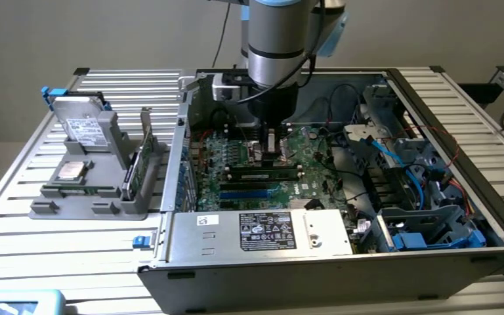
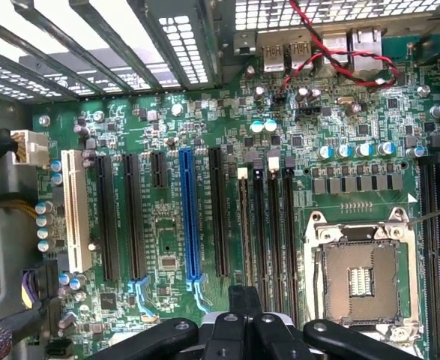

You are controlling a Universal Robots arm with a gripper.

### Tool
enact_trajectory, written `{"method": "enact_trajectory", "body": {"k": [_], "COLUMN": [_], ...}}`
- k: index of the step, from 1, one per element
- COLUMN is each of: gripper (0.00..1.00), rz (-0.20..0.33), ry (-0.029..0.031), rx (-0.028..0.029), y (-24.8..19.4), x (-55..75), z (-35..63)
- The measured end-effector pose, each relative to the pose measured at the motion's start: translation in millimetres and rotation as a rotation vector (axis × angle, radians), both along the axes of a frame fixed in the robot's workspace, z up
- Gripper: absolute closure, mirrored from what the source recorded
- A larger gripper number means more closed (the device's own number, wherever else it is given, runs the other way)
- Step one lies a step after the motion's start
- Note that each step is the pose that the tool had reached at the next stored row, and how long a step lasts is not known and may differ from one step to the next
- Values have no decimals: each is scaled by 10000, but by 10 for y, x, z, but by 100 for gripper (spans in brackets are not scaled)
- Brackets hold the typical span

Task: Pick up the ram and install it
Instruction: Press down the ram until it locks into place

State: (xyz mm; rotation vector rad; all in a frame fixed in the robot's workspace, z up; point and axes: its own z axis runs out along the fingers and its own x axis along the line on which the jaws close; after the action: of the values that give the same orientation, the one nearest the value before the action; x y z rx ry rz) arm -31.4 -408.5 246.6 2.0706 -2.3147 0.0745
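Already the ram lies across a motherboard slot, just under the gripper; its jaws look closed together, but whether they grip or have let go, I cannot tell; uneven pressing might leave it half-seated.

Labels, almost none legible:
- Black label with white printed marks on power supply, at 6 o'clock in the case; text too small to read.
- Small white sticker beside it, at 9 o'clock of that label; unreadable.
- Pale label on hard drive; unreadable.
- Motherboard silkscreen: DELL logo legible, small text illegible.
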Motion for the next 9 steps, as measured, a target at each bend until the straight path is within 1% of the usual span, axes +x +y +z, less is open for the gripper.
{"method": "enact_trajectory", "body": {"k": [9], "gripper": [89], "rz": [-1362], "ry": [1], "rx": [-2], "y": [0], "x": [0], "z": [-13]}}
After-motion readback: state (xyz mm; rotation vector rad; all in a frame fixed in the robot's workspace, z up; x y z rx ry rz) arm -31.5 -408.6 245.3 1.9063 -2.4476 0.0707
